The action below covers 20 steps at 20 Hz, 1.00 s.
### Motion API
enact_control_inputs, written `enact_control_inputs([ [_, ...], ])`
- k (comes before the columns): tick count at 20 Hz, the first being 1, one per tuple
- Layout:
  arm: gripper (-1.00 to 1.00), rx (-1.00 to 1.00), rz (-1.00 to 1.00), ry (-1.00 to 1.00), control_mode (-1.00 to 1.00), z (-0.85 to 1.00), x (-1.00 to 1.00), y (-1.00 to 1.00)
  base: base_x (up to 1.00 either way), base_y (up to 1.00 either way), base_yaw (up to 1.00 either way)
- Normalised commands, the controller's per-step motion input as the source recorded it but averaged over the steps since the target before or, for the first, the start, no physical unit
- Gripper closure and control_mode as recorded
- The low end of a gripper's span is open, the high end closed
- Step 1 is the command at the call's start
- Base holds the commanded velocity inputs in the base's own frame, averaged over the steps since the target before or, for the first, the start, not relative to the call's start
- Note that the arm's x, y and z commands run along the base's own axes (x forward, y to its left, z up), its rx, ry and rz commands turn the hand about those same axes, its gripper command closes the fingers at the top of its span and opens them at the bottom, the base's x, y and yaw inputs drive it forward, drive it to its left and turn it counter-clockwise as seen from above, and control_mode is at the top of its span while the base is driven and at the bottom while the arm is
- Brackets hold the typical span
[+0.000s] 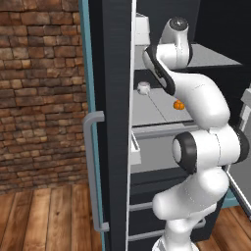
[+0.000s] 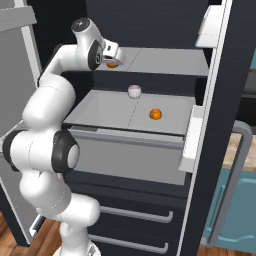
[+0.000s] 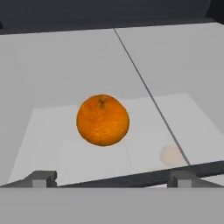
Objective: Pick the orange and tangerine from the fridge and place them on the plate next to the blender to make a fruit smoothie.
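- Fridge [image 1: 115, 122], a tall dark charcoal appliance with light grey inner shelves, stood open in the left base view; the white Franka arm reached up into it, and a small orange fruit [image 1: 179, 105] lay on the middle shelf just beside the arm's forearm, with a small white round object [image 1: 143, 88] further back.
- Right base view showed the two-finger gripper [image 2: 114, 56] at the upper shelf, close to a round orange citrus fruit [image 2: 111, 64] partly hidden behind the hand; the second fruit sat on the shelf below, well apart from it, near the white round object.
- Hand view put the large round orange citrus, stem dimple up, on the pale shelf between and beyond the two dark fingertips [image 3: 41, 178], which stood wide apart and held nothing.
- Judged from this, the step was the approach for a first grasp; it would go best by advancing straight until the fruit's widest girth lies between the fingers, keeping it centred, then closing gently so the ball does not roll away.
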Motion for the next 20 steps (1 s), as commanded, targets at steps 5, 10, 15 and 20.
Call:
enact_control_inputs([
  [5, -1.00, 0.00, 0.00, 0.05, -1.00, -0.18, 0.70, 0.00, 0.00, 0.00, 0.00],
  [10, -1.00, 0.00, 0.00, 0.04, -1.00, -0.26, 0.59, 0.00, 0.00, 0.00, 0.00],
  [15, 1.00, 0.00, 0.00, 0.01, -1.00, -0.26, 0.47, 0.00, 0.00, 0.00, 0.00],
  [20, 1.00, 0.00, 0.00, 0.00, -1.00, -0.70, -0.21, 0.00, 0.00, 0.00, 0.00],
])
